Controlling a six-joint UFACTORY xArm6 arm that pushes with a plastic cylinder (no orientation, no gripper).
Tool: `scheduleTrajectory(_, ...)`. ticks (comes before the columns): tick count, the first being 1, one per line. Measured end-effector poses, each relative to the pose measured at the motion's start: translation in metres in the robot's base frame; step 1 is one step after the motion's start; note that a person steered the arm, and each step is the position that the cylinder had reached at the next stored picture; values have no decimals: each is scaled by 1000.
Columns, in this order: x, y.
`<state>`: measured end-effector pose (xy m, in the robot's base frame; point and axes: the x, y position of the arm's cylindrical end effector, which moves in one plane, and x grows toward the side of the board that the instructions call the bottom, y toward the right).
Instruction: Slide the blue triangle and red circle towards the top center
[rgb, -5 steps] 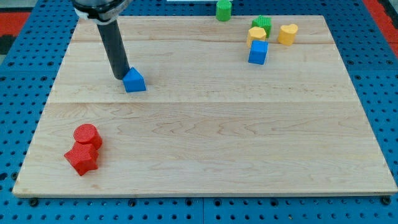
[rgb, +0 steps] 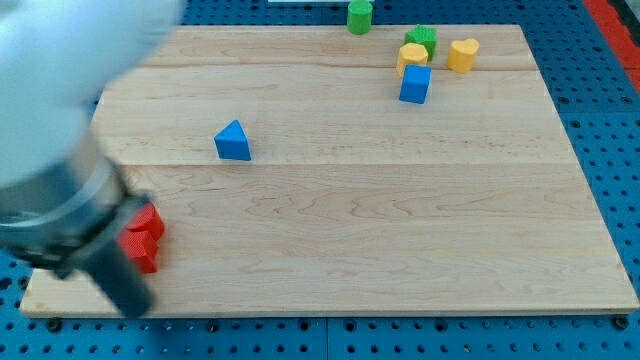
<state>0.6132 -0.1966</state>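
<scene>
The blue triangle (rgb: 232, 141) lies on the wooden board (rgb: 330, 230) left of centre. The red circle (rgb: 150, 220) sits at the view's lower left, touching a second red block (rgb: 142, 250) just below it; both are partly covered by my arm. My arm is a large blur over the view's left side. My tip (rgb: 135, 307) is near the board's bottom left corner, just below and left of the red blocks and far from the blue triangle.
At the view's top right stand a green block (rgb: 359, 15) on the board's top edge, a second green block (rgb: 421, 39), two yellow blocks (rgb: 411, 54) (rgb: 462, 54) and a blue cube (rgb: 415, 84).
The blue triangle has shifted slightly right and down. My tip has left it and swept down to the bottom left corner, beside the red blocks.
</scene>
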Motion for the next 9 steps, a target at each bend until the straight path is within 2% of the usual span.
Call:
scheduleTrajectory(1,-15,-42)
scheduleTrajectory(3,-91,29)
scheduleTrajectory(4,-120,38)
scheduleTrajectory(5,-127,32)
scheduleTrajectory(7,-147,-45)
scheduleTrajectory(8,-167,-8)
scheduleTrajectory(9,-159,49)
